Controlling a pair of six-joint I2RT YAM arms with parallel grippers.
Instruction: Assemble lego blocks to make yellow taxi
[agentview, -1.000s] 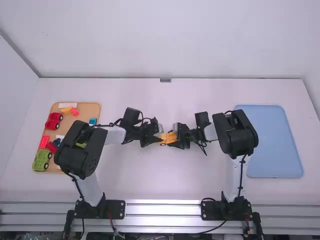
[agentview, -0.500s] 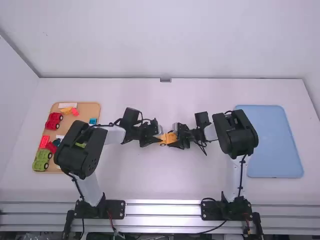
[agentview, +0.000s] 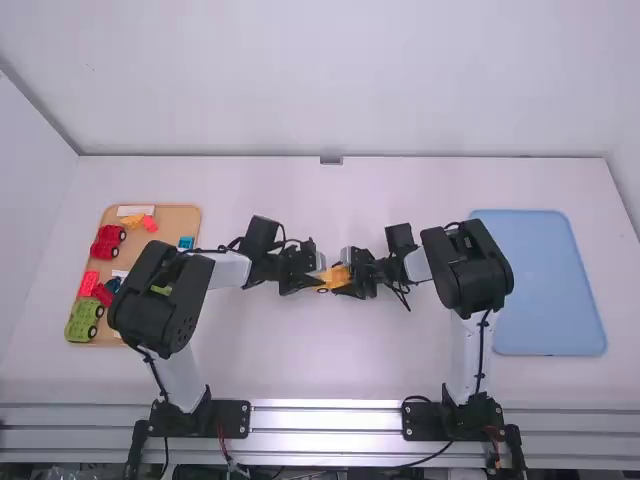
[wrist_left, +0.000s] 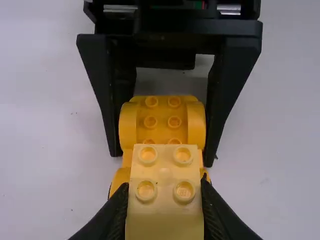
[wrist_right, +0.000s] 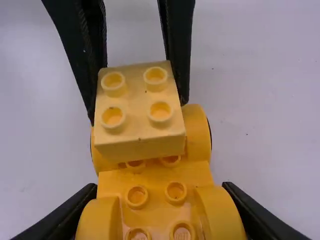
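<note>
Mid-table, my left gripper (agentview: 319, 268) and right gripper (agentview: 344, 279) face each other at an orange-yellow car base (agentview: 334, 276). The left gripper (wrist_left: 164, 192) is closed on the sides of a pale yellow 2x2 block (wrist_left: 165, 167), studs up. In the right wrist view the block (wrist_right: 137, 107) overlaps one end of the car base (wrist_right: 155, 180), slightly askew, with studs showing beside it; whether they touch I cannot tell. My right gripper (wrist_right: 160, 190) grips the car base across its other end, one finger on each side.
At the left, partly behind the left arm, a wooden tray (agentview: 185, 216) holds a red car (agentview: 107, 241), a green car (agentview: 84, 320) and several loose blocks. A light blue tray (agentview: 545, 285) lies at the right, beside the right arm.
The right arm has shifted slightly left with the car base, toward the left gripper. The left arm has stayed nearly still.
</note>
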